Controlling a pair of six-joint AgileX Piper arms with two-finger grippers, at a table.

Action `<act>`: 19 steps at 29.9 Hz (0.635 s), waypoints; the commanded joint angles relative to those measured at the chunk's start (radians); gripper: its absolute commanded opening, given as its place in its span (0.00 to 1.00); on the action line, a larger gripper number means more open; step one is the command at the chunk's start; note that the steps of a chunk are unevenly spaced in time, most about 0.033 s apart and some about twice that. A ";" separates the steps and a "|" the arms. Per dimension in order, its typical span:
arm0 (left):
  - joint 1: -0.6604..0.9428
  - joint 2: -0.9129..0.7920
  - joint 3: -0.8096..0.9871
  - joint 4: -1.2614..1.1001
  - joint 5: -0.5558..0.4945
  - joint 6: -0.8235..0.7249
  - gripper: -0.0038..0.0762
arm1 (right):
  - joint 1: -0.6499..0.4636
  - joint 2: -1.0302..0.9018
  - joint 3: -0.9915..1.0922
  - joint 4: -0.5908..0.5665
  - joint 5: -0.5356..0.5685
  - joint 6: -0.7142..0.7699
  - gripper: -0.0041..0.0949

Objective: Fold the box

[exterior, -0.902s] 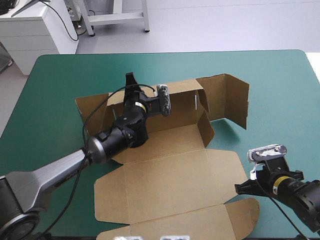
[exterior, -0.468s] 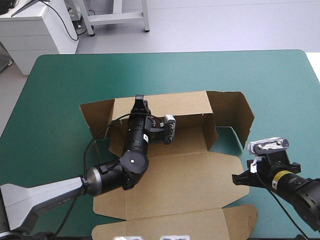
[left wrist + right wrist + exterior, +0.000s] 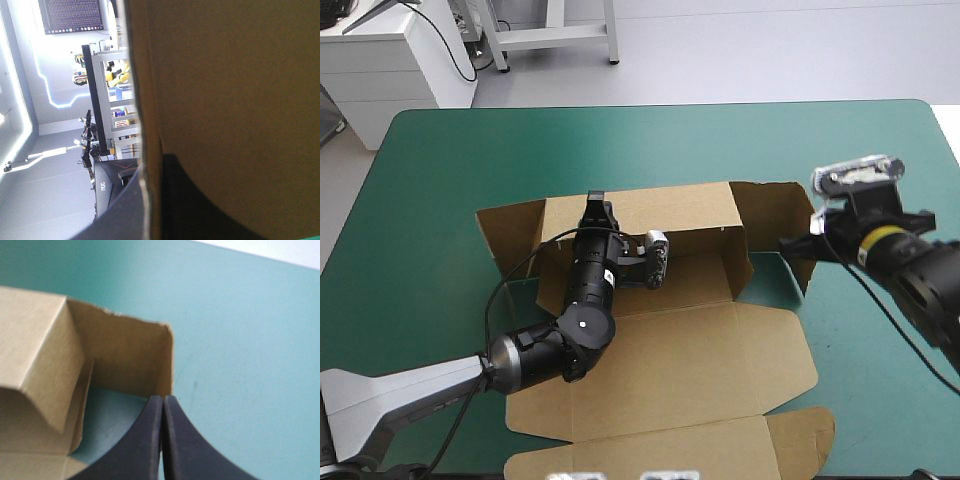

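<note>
Open ground: bare teal-green cover along the far edge, down the left side and right of the box. Obstructions: the box's raised back wall and upright right-end flap; the left arm lying across the box floor, left gripper clamped on that wall; right gripper, fingers together, just beside the flap.

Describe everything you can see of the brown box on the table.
The box is a cut sheet of plain brown board, half folded, mid-table on the teal-green cover. Its broad lid panel and tuck flap lie flat toward the near edge. The back wall stands upright, with end flaps raised at both ends, the right one angled forward. The left gripper is shut on the wall's top edge; the shut right gripper points at the right flap's free edge.
</note>
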 commanded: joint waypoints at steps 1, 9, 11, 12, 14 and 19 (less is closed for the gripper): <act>-0.006 -0.040 -0.021 0.056 0.033 -0.004 0.04 | -0.005 0.117 -0.212 -0.128 0.001 -0.003 0.03; -0.006 -0.040 -0.021 0.056 0.031 -0.004 0.04 | -0.111 0.426 -0.559 -0.013 0.093 -0.171 0.03; -0.006 -0.040 -0.021 0.056 0.026 -0.004 0.04 | -0.175 0.478 -0.610 0.117 0.096 -0.234 0.03; -0.006 -0.040 -0.021 0.056 0.024 -0.004 0.04 | -0.208 0.502 -0.627 0.188 0.097 -0.268 0.03; -0.006 -0.040 -0.021 0.056 0.007 -0.004 0.04 | -0.256 0.541 -0.643 0.295 0.097 -0.318 0.03; -0.006 -0.040 -0.021 0.056 -0.049 -0.004 0.04 | -0.303 0.625 -0.643 0.350 0.117 -0.345 0.03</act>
